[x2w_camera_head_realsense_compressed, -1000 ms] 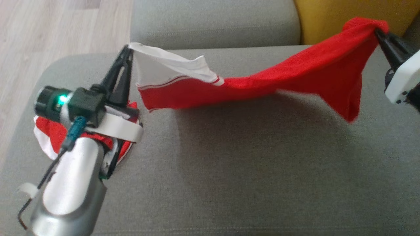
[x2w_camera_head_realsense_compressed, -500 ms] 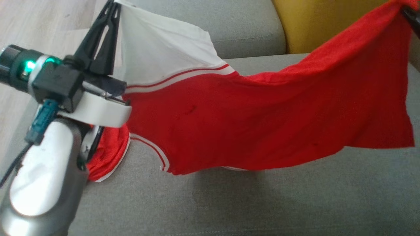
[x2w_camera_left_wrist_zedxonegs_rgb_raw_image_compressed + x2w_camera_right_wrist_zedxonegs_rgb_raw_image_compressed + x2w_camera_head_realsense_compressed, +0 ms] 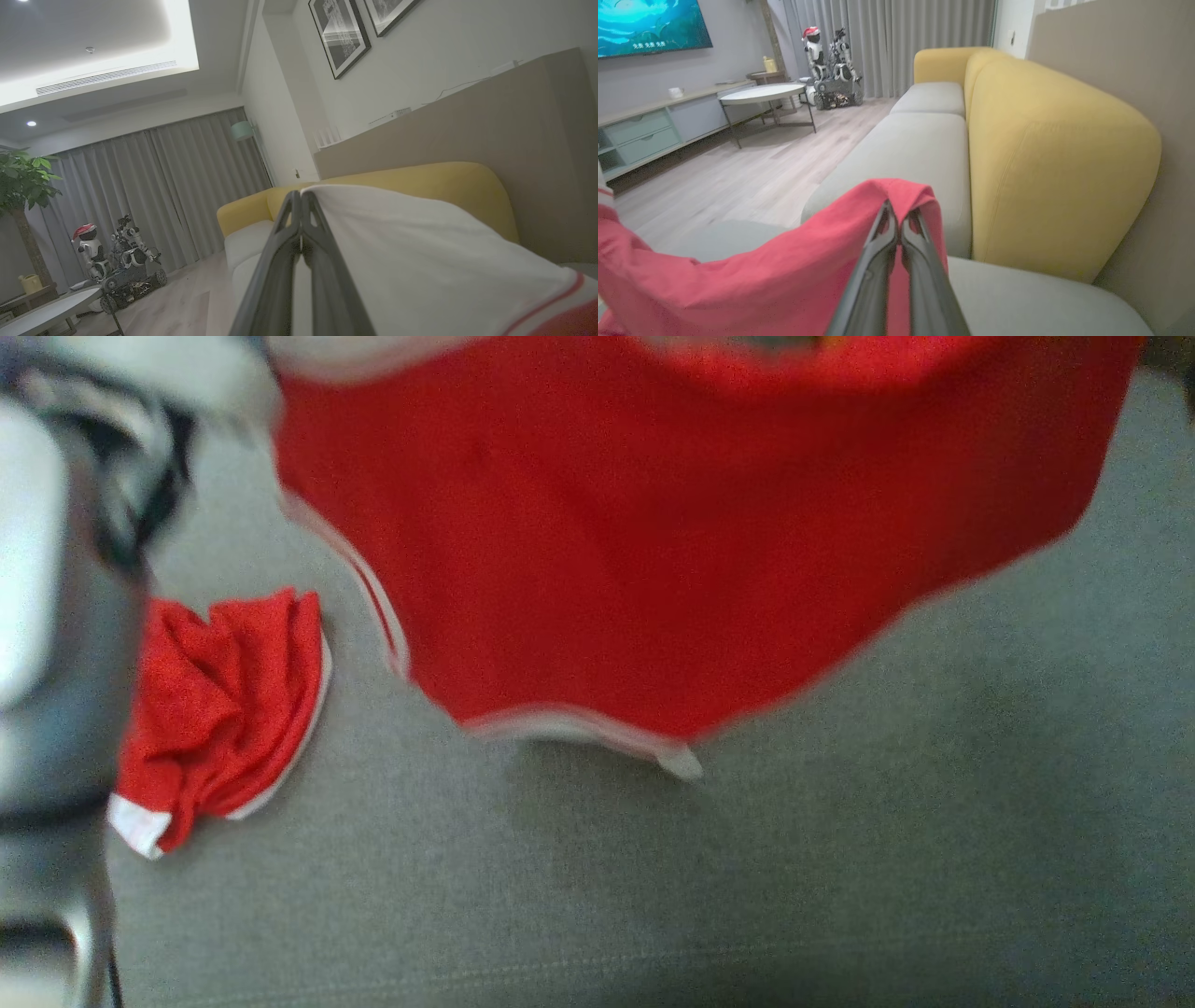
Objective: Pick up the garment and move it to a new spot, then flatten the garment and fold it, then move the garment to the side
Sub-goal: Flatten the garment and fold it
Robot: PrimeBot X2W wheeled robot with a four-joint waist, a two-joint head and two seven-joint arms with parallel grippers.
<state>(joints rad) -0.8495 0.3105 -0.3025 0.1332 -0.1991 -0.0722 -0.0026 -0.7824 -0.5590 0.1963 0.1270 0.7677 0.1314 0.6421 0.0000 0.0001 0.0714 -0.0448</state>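
Note:
The garment [image 3: 653, 541] is red with white trim and a white part, and hangs spread above the grey sofa seat [image 3: 840, 859], its lower hem blurred. In the left wrist view my left gripper [image 3: 302, 196] is shut on the garment's white part [image 3: 420, 261]. In the right wrist view my right gripper [image 3: 901, 210] is shut on a bunched red corner of the garment [image 3: 761, 280]. My pale left forearm [image 3: 47, 616] stands blurred at the head view's left edge.
A crumpled red cloth with a white edge [image 3: 224, 709] lies on the seat at the left; I cannot tell whether it joins the hanging garment. A yellow backrest [image 3: 1041, 163] runs behind the seat. Wooden floor [image 3: 738, 172] and a round table [image 3: 761, 93] lie beyond.
The garment has risen and spread into a wide hanging sheet. Both grippers have gone past the head view's top edge. The whole picture has shifted, and the crumpled red cloth is uncovered.

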